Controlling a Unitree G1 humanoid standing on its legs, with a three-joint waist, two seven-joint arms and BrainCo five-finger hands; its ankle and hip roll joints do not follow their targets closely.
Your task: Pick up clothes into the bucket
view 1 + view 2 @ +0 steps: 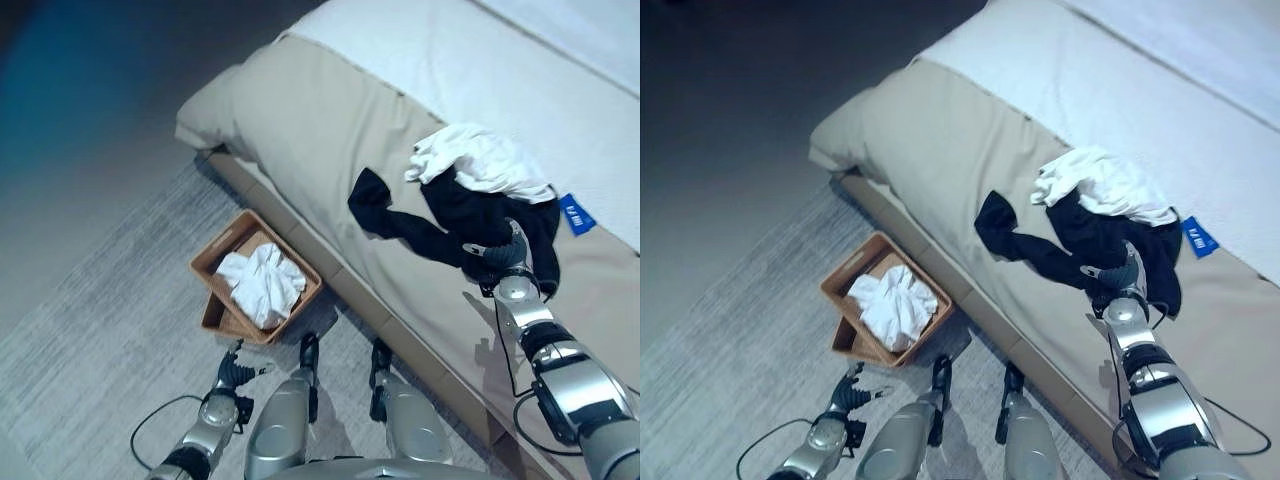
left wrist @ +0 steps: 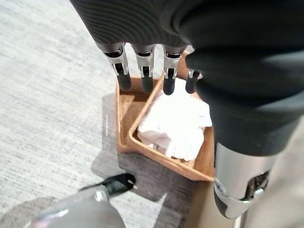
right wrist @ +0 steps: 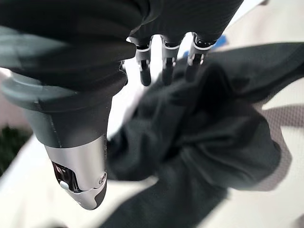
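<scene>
A black garment lies crumpled on the bed's beige cover, with a white garment heaped on its far side. My right hand is moving over the near edge of the black garment, and its straight fingers reach over the dark cloth without curling round it. On the floor beside the bed stands a brown woven basket with a white cloth bundled inside. My left hand hangs low just in front of the basket, its fingers straight and holding nothing.
The bed runs diagonally across the right, its low wooden edge right behind the basket. A blue tag lies by the clothes. A grey rug covers the floor to the left.
</scene>
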